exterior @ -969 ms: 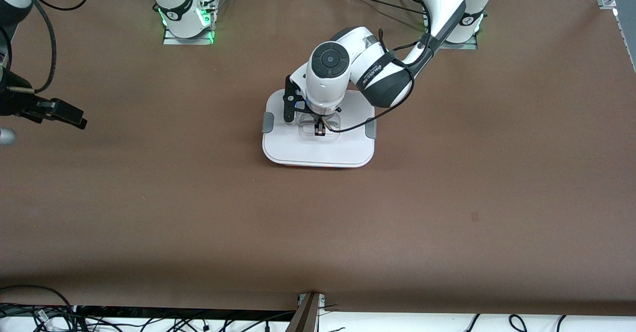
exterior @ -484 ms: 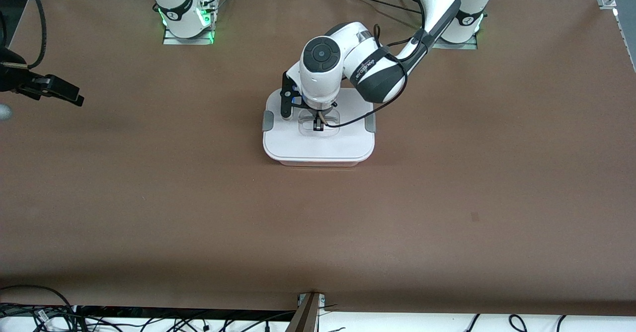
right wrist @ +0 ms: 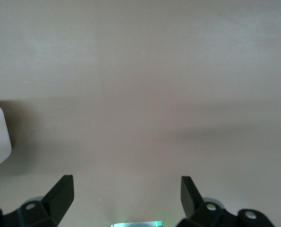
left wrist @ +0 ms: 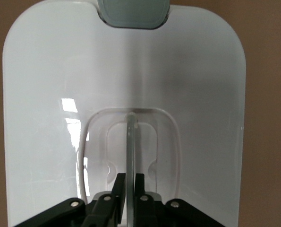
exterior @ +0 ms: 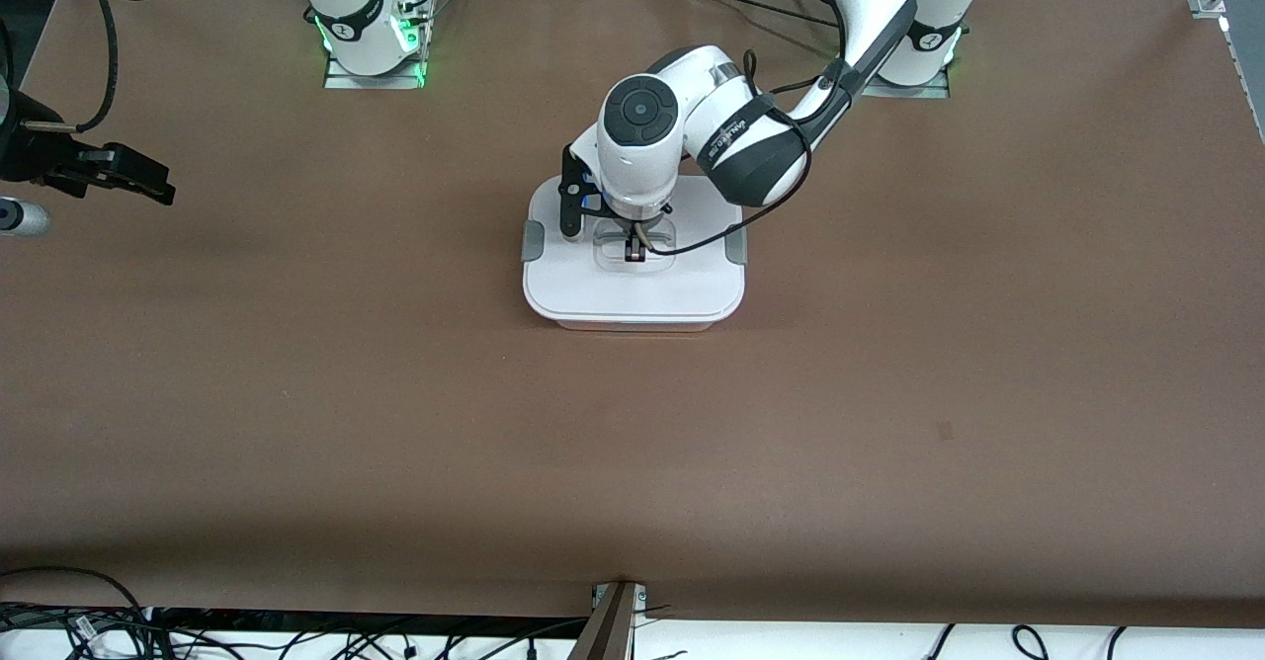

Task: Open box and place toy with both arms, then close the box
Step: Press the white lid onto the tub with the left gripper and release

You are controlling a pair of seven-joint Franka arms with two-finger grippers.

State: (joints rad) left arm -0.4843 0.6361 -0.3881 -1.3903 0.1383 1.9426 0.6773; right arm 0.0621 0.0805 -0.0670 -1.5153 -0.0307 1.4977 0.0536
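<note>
We are pinching the box's handle.
Our left end effector [exterior: 633,253] is gripping the clear handle [left wrist: 131,142] at frame center on the closed box [exterior: 632,289]; our right end effector [right wrist: 126,194] is waiting spread over the bare surface [exterior: 395,423].

Left end effector [exterior: 633,251] points down, fingers pinched; right end effector [right wrist: 127,191] spread.

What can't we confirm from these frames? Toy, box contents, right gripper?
- Toy: in no view; whether it sits in the box cannot be told, as the white lid covers the tub.
- Handle: front view, the left arm's wrist hides most of it; the left wrist view shows the left gripper shut on it.
- Right gripper: front view cuts the arm off at the frame edge; its wrist view shows it open over bare table.
</note>
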